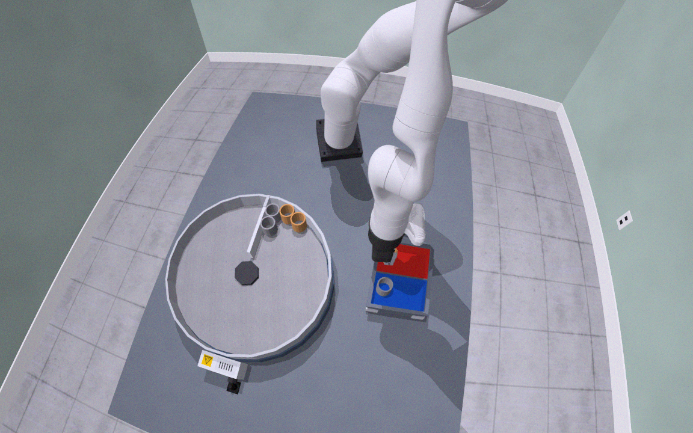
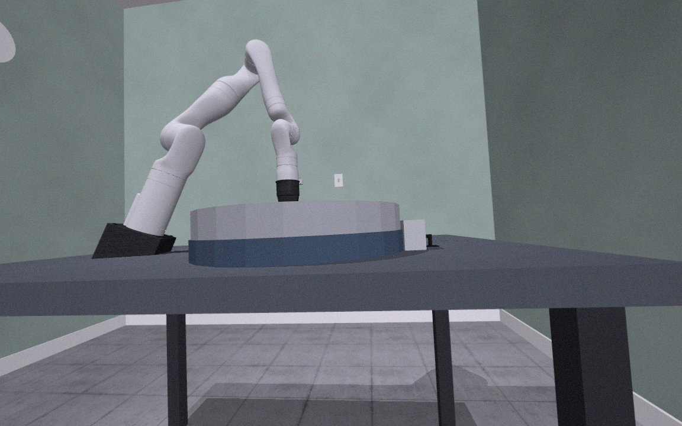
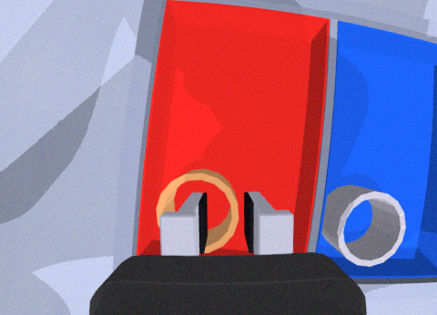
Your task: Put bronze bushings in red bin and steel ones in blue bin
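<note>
The white jointed arm [image 1: 424, 102] [image 2: 272, 87] reaches down above the red rectangular bin [image 1: 414, 262] [image 3: 255, 87]; its black claw [image 1: 390, 260] [image 2: 288, 196] [image 3: 226, 213] stands partly open, gripping nothing, overlapping a bronze ring-shaped bushing [image 1: 395, 251] [image 3: 233, 210] in view.

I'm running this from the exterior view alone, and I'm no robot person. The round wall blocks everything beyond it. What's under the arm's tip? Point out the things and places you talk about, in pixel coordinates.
Observer: The red bin [image 1: 416, 263] [image 3: 255, 78], with one bronze bushing [image 1: 394, 251] [image 3: 234, 210] in it. The wrist view shows the jaws partly open, with nothing gripped.

Visitor: Good, right colour, I gather. And inside that big round thing?

Observer: That's the turntable [image 1: 284, 301] [image 2: 295, 248]. From the top view, four bushings stand bunched to one side of its straight divider [image 1: 258, 228]: two bronze [image 1: 286, 221] [image 1: 299, 228] and two steel [image 1: 269, 231] [image 1: 272, 205], so there's sorting left.
</note>
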Tool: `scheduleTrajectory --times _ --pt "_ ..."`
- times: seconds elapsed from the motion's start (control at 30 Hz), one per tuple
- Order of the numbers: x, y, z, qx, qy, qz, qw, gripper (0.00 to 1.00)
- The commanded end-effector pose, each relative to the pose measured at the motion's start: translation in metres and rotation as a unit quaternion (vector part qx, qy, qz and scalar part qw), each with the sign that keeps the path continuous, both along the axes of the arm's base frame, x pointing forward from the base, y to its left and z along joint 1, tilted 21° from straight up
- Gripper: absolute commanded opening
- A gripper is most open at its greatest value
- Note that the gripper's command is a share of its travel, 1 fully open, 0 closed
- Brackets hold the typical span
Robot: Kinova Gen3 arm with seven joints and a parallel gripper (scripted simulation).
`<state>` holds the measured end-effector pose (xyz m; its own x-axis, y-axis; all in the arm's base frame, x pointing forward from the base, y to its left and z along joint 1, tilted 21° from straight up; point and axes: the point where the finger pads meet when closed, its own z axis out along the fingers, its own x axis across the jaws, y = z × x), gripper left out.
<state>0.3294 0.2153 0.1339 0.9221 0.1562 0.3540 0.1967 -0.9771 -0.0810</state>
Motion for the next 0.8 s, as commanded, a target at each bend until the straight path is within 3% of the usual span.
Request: scheduleTrajectory --times 0.0,0.77 --pt "-0.0008 0.0020 0.0018 0.001 -0.001 0.002 1.000 0.47" --pt "-0.0029 0.0011 0.0074 0.001 -0.001 0.002 1.000 0.47"
